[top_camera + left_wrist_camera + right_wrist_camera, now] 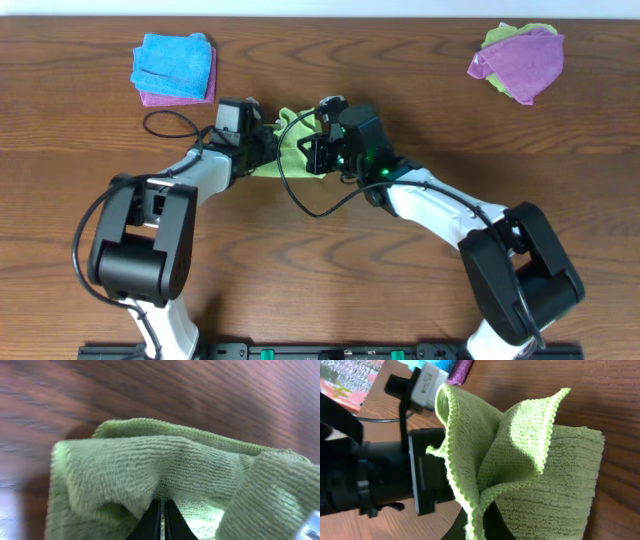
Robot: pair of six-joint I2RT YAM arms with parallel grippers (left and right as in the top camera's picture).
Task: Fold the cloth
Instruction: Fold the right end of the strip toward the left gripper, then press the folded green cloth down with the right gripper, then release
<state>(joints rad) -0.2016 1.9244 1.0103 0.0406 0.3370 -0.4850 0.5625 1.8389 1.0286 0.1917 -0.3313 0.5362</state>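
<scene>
open tabletop (330,60) rings the cloth (292,150), left tool (161,517) and right tool (479,527) pinching edges.

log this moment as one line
phase: folding | left gripper: shut on cloth | right gripper: shut on cloth | cloth: bunched, edges raised, partly on table

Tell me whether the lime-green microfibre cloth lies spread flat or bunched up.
Bunched and partly lifted, not flat: the lime-green microfibre cloth rises in loose folds, pinched by the left gripper and the right gripper.

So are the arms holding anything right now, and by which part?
Both hold the green cloth: the left tool pinches a raised fold, the right tool a bunched edge.
</scene>
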